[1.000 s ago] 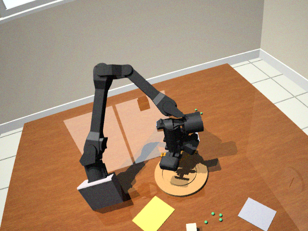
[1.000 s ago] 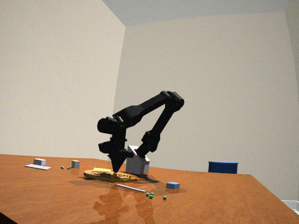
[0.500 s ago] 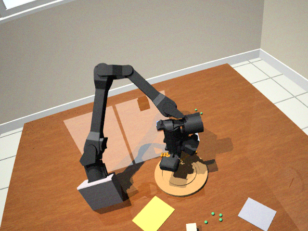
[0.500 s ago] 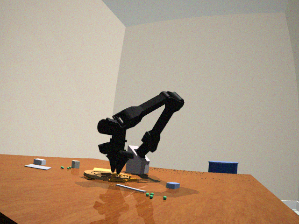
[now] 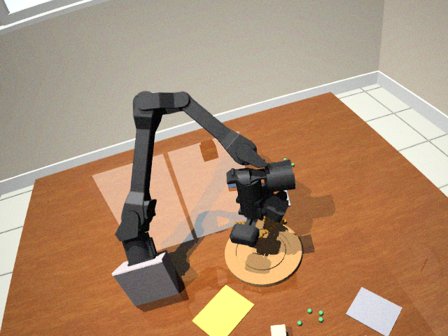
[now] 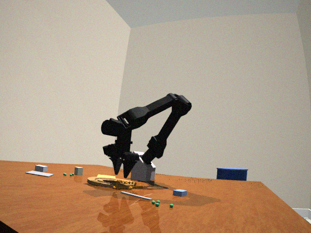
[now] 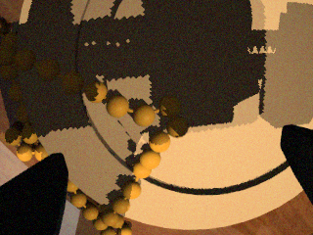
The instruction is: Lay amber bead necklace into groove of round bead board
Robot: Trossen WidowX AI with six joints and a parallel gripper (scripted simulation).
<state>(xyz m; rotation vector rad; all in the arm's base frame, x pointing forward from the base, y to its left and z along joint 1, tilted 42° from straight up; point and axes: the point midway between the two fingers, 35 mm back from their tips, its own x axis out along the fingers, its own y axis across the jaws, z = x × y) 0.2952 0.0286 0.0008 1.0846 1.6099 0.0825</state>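
Observation:
The round tan bead board [image 5: 285, 269] [image 6: 96, 181] [image 7: 215, 160] lies flat on the table, with dark ring grooves. The amber bead necklace [image 5: 265, 231] [image 6: 123, 184] [image 7: 145, 116] lies loose at the board's far edge. In the wrist view its beads cross the groove line and bunch over the rim onto the table. My gripper [image 5: 261, 225] [image 6: 121, 174] [image 7: 171, 157] is open and empty. It hangs just above the necklace, one finger on each side, touching no beads.
A yellow sheet [image 5: 222, 311], a lavender sheet [image 5: 374, 311], loose green beads [image 5: 311, 315] [image 6: 157, 202] and a small cream block [image 5: 278, 330] lie in front. A blue block [image 6: 180, 192], a grey strip [image 6: 135, 195], grey cubes [image 6: 78, 170] and a blue tub [image 6: 232, 174] stand around.

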